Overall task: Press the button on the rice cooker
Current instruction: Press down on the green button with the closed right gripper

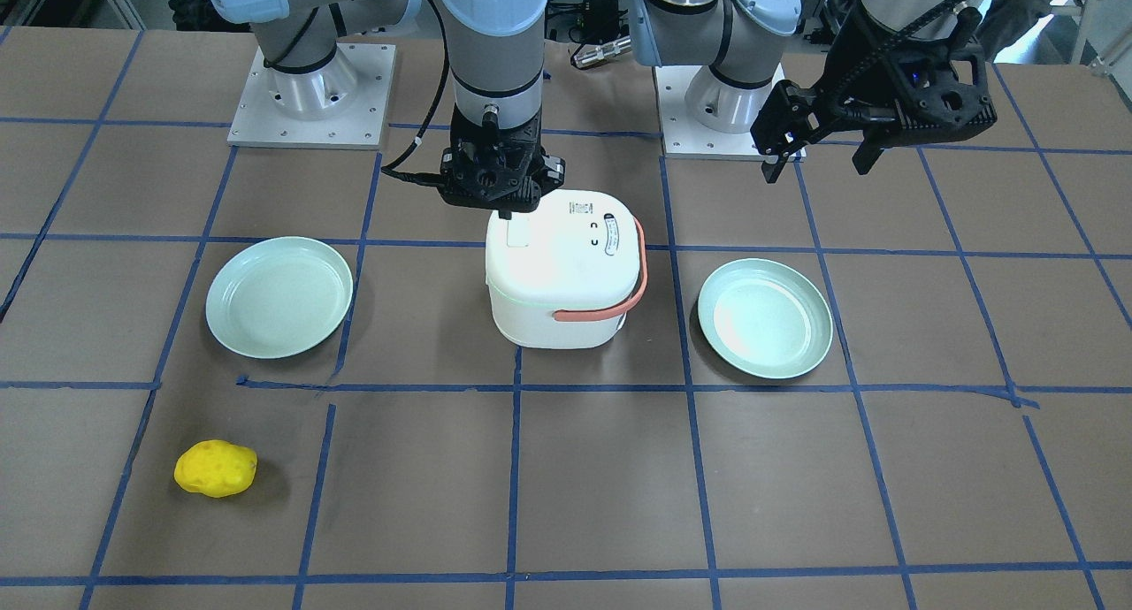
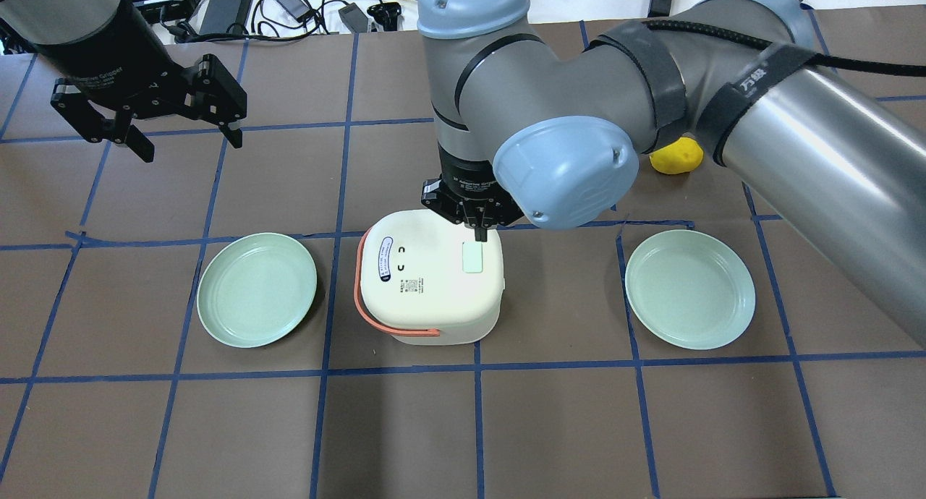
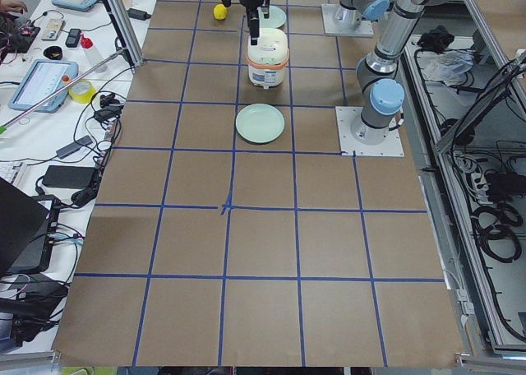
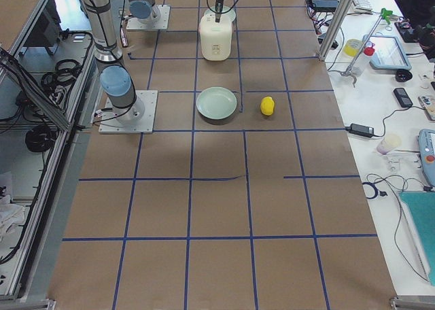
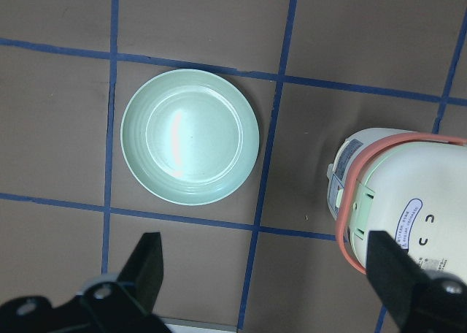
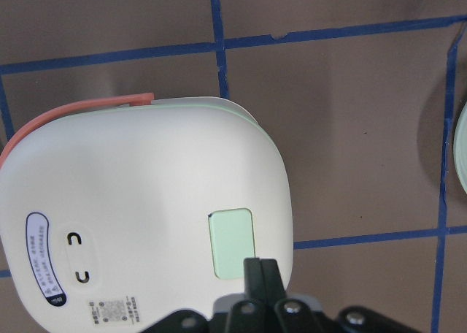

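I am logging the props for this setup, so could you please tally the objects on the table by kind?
Rice cooker: 1
Green plates: 2
Yellow lump: 1
Total: 4

1. right arm point(image 2: 463, 87): silver-grey tubes, pale-blue joint caps point(image 2: 571, 173), black straps point(image 2: 752, 72) (white lettering on one), black corrugated cable point(image 2: 868, 65) on top.
2. left gripper point(image 2: 191, 147): matte black, angular, white text on its body.
3. base plates point(image 1: 256, 124): white squares, small screws along edges.
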